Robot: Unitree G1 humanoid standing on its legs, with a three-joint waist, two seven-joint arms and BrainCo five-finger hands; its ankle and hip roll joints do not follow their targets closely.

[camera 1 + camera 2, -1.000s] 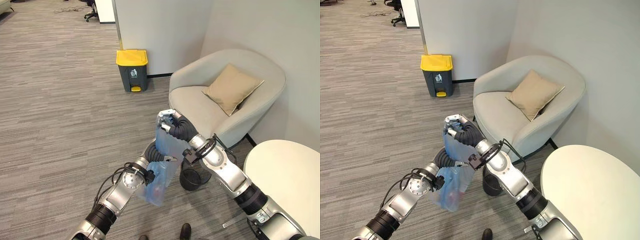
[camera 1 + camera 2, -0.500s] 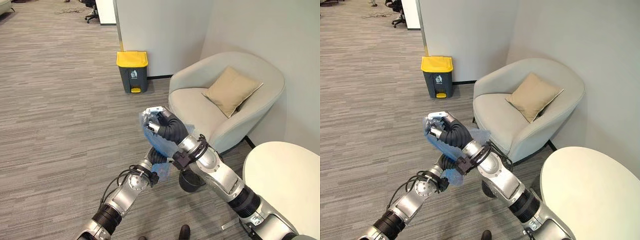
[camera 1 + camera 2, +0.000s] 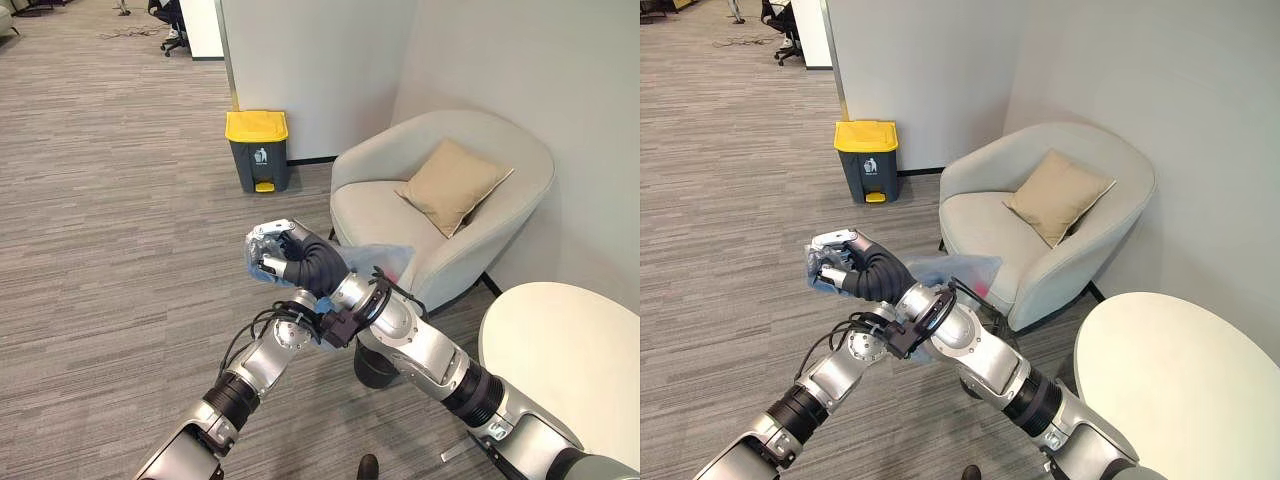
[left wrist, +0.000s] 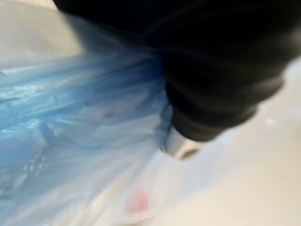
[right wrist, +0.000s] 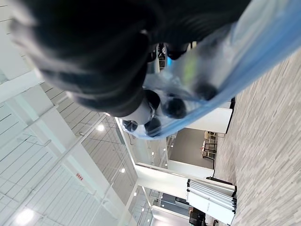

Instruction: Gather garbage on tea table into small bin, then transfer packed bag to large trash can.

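Right hand (image 3: 278, 255) grips the crinkled, translucent blue plastic bag (image 3: 375, 258) aloft, fingers curled round its neck. Left hand hidden beneath; half open, closing. Grey, yellow-lidded trash can (image 3: 259, 150) stands well apart.

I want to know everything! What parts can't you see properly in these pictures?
- Left hand: its fingers are hidden behind the blue bag and right arm in the eye views.
- What's inside the bag: blurred in the left wrist view.
- Small bin: mostly behind the right arm.

no readable text; large trash can (image 3: 259, 150) bears a white pictogram (litter symbol).
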